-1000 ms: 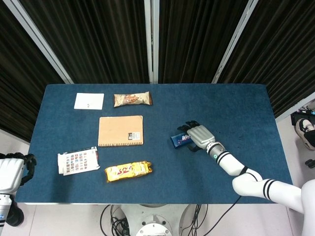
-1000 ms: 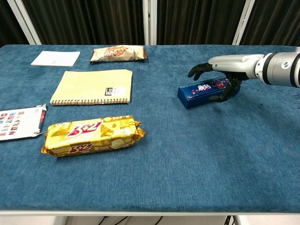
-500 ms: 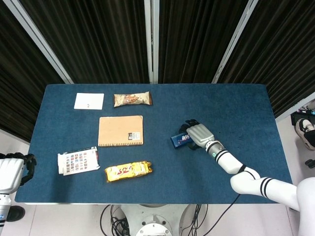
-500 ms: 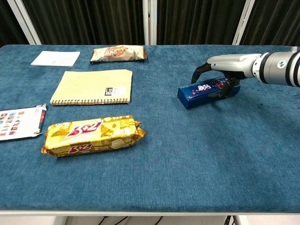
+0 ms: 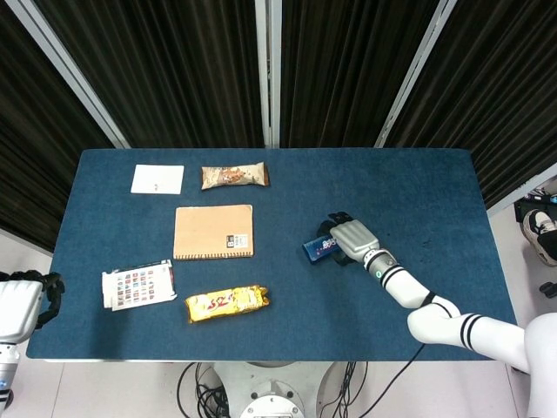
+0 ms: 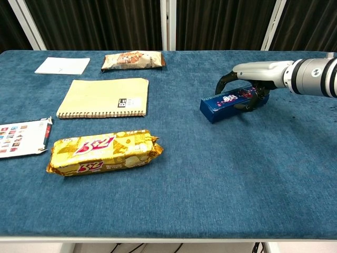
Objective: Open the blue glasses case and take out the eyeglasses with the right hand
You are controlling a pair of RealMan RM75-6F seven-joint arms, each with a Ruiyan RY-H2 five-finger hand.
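Right hand: the right hand has closed down from a spread hover a second ago; its fingers now wrap over the far side of the blue glasses case, grasping it.
Case: on the desk, right of centre, lid closed, nudged only slightly.
Left hand: the left hand hangs off the desk's front-left corner, fingers curled in, holding nothing.
Meaning: grip looks secured, so prying the lid comes next; eyeglasses remain hidden inside.
Bystanders: notebook and yellow snack pack lie well apart.
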